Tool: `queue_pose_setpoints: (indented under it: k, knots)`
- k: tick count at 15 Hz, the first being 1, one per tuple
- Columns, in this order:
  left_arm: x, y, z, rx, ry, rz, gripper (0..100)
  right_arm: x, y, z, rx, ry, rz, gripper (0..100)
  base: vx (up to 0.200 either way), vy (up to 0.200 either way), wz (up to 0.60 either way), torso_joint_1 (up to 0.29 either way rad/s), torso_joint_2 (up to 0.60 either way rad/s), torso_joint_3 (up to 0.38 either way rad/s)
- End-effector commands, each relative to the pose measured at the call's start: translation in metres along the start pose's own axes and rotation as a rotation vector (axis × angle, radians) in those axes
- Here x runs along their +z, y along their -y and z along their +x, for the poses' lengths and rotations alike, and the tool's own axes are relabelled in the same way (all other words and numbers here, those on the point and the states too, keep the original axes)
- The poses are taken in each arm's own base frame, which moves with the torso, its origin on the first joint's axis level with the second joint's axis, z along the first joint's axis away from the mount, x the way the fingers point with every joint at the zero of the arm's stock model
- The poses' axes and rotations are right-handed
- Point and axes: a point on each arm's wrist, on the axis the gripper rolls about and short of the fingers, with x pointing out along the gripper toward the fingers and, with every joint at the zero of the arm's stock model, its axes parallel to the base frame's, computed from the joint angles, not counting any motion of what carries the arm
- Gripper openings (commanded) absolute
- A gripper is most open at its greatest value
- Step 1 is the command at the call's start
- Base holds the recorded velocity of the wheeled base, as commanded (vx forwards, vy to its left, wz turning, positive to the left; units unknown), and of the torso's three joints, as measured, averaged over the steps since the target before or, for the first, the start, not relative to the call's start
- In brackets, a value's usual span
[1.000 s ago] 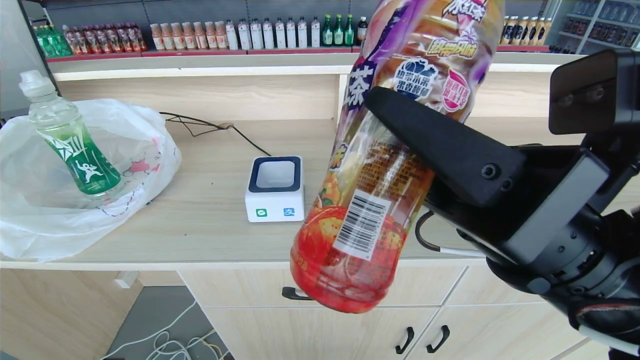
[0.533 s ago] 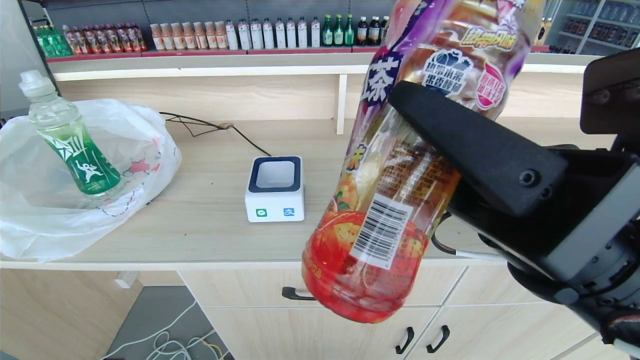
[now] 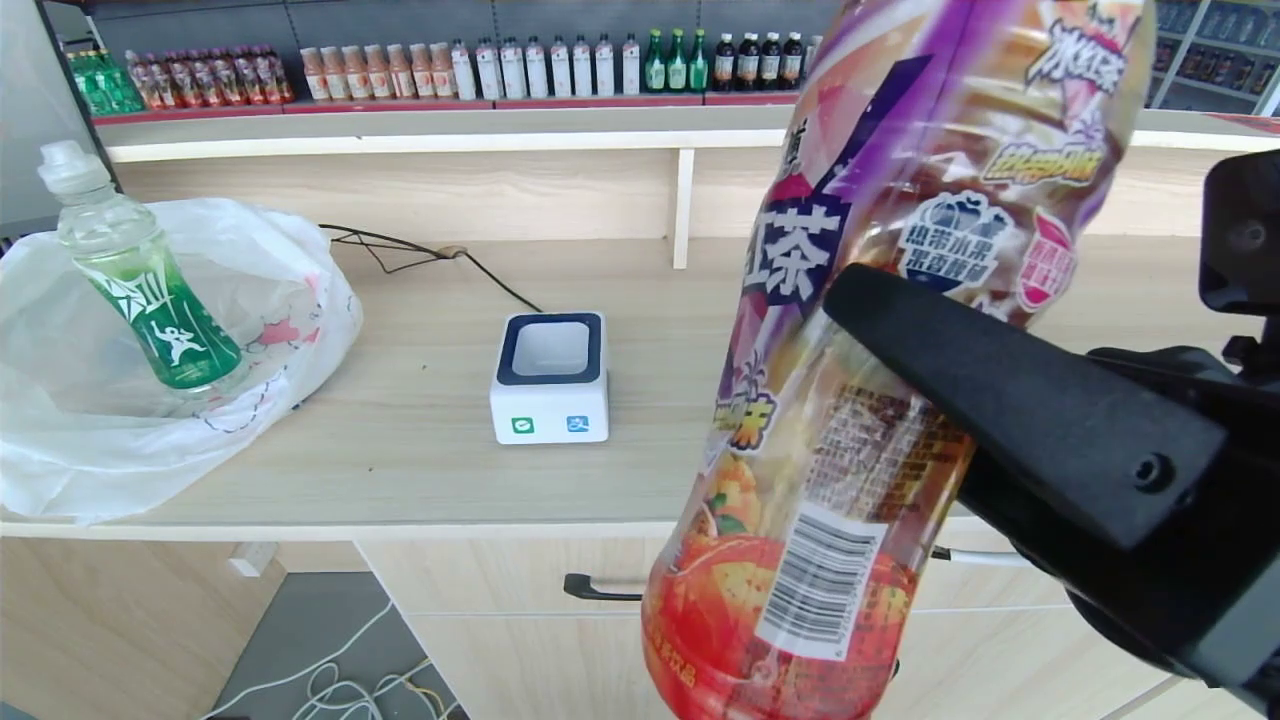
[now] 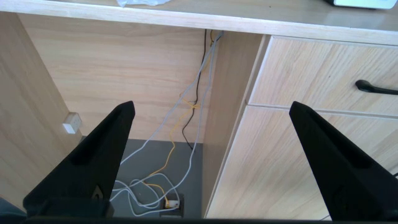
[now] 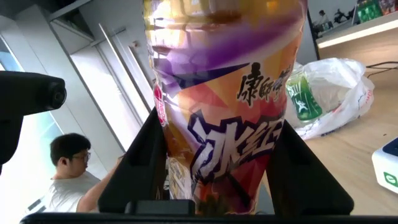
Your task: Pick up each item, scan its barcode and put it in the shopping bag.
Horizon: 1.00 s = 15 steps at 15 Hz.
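A big iced-tea bottle (image 3: 900, 300) with a purple and orange label hangs tilted in the air, close in front of the head camera and right of the scanner. Its white barcode (image 3: 825, 585) faces the camera near the red bottom. My right gripper (image 3: 880, 310) is shut on the bottle's middle, with one black finger (image 3: 1010, 400) across the label. The right wrist view shows the bottle (image 5: 217, 124) squeezed between both fingers (image 5: 140, 168). The white scanner (image 3: 550, 378) sits mid-counter. The shopping bag (image 3: 270, 290) lies at the counter's left with a green bottle (image 3: 150, 290) in it. My left gripper (image 4: 211, 168) is open, low beside the cabinet.
A black cable (image 3: 420, 255) runs across the counter behind the scanner. Store shelves with several drinks (image 3: 480, 70) line the back. Under the counter are drawers with black handles (image 3: 600, 590), and loose cables (image 4: 155, 186) lie on the floor.
The right gripper has carried the bottle rightward and down in the head view, nearer the camera, so the barcode now sits lower. Scanner, bag and green bottle have not moved.
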Motion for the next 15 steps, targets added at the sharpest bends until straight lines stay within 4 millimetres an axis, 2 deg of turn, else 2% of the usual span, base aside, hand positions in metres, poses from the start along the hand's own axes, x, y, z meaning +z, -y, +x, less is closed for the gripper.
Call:
queue_pose_setpoints:
  k: [1,4,5,9,12,15]
  knots:
    - [0.0,0.0,0.0,0.0,0.0,-0.001,100,0.001,-0.001,0.0,0.002,0.003,0.001,0,0.0,0.0,0.0,0.0,0.0,0.0]
    - [0.0,0.0,0.0,0.0,0.0,-0.001,100,0.0,0.003,-0.003,-0.018,-0.003,-0.018,0,0.0,0.0,0.0,0.0,0.0,0.0]
    - [0.0,0.0,0.0,0.0,0.0,-0.001,100,0.002,0.015,-0.008,-0.069,-0.005,-0.09,0,0.0,0.0,0.0,0.0,0.0,0.0]
    - [0.0,0.0,0.0,0.0,0.0,-0.001,100,0.006,0.031,-0.017,-0.143,-0.013,-0.242,0,0.0,0.0,0.0,0.0,0.0,0.0]
    - [0.0,0.0,0.0,0.0,0.0,-0.001,100,0.011,0.037,-0.024,-0.202,-0.017,-0.479,0,0.0,0.0,0.0,0.0,0.0,0.0]
    - [0.0,0.0,0.0,0.0,0.0,-0.001,100,0.013,0.044,-0.032,-0.346,-0.013,-0.668,0,0.0,0.0,0.0,0.0,0.0,0.0]
